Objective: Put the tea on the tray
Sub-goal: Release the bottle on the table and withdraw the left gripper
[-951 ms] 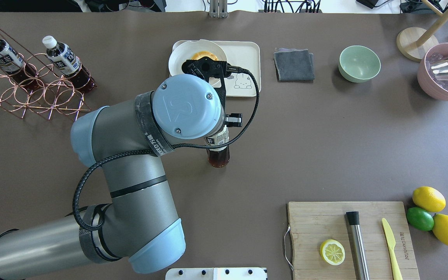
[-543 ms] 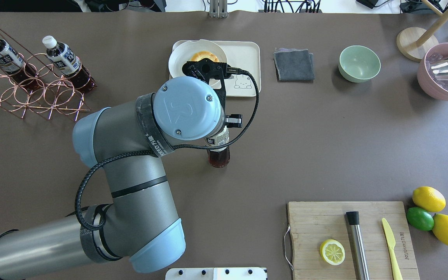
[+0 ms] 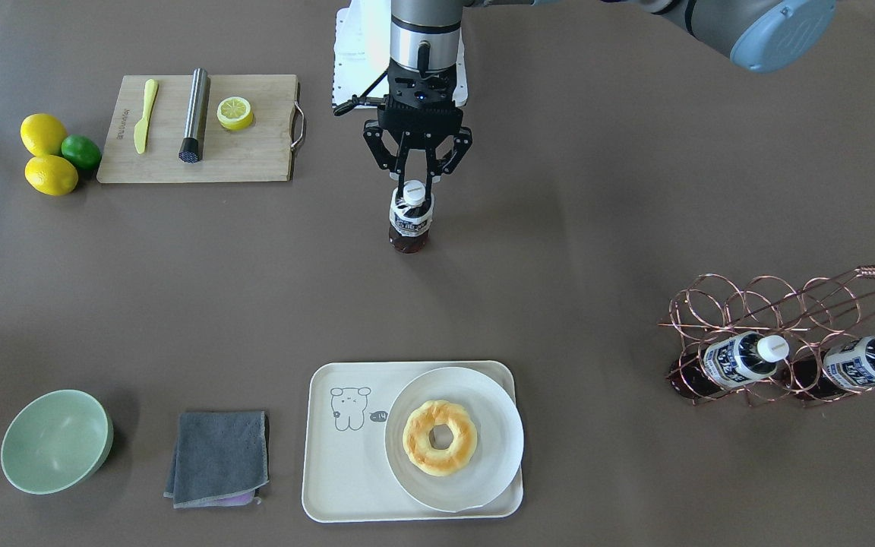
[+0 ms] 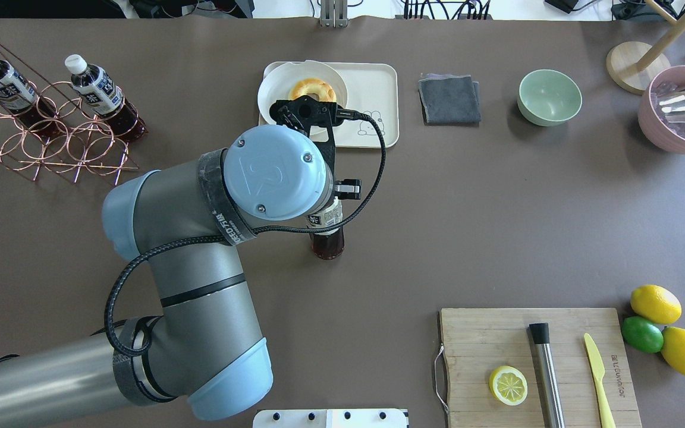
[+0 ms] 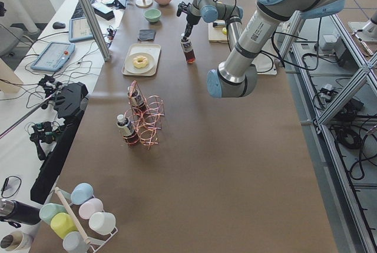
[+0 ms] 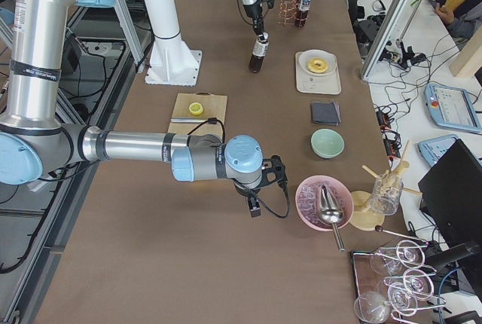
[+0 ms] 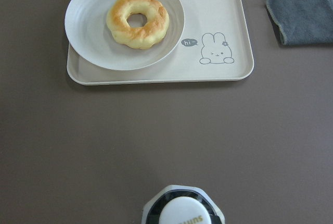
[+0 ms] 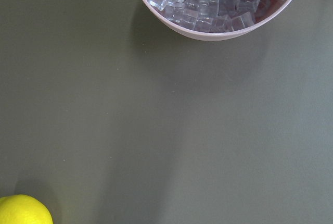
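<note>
Well short of the tray (image 3: 346, 471), the left hand (image 3: 412, 190) is clamping the tea (image 3: 410, 220) by its cap; placing is not yet done.

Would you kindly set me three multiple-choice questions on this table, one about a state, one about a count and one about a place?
1. The tea is: A upright, its top gripped by the left end effector; B lying on its side; C uncapped.
2. Bottles lying in the copper rack: A one; B two; C three.
3. The round plate rests: A in the copper rack; B in the left end effector; C on the tray.
Answers: 1 A, the front-facing view shows the end effector closed on the capped top of the standing bottle. 2 B, two white caps show there. 3 C, the plate lies on the tray beside its cartoon.
</note>
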`<state>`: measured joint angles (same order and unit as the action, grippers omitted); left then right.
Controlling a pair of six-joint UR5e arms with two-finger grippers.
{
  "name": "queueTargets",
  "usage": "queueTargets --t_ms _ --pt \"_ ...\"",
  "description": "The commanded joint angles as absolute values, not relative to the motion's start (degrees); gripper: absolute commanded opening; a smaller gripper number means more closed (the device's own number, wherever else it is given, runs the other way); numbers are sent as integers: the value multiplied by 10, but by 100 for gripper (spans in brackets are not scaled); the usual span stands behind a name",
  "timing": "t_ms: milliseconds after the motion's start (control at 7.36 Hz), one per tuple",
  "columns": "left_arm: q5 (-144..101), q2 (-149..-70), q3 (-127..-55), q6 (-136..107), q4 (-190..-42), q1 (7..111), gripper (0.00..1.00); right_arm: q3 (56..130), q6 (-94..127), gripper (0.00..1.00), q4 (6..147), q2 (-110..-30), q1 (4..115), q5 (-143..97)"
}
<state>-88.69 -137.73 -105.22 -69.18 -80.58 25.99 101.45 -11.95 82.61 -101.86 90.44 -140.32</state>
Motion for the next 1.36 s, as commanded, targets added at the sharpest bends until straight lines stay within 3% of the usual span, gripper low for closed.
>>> queueTargets --t_ms 0,272,407,815,1222 --pt "-887 -1375 -1052 -713 -809 257 53 1015 -119 100 825 -1019 904 -1404" --pt "-888 -1375 -1054 -715 -809 257 80 1019 -112 100 825 -1018 904 -1404" --pt "-888 -1375 -1056 -715 -809 257 86 1035 -81 100 824 -1016 903 -1404" --pt "-897 -1330 -1142 -739 -802 276 90 1161 159 100 819 -993 811 -1407" --pt "-1148 -1264 -1150 -607 -805 460 94 1180 413 100 817 -864 690 -1403"
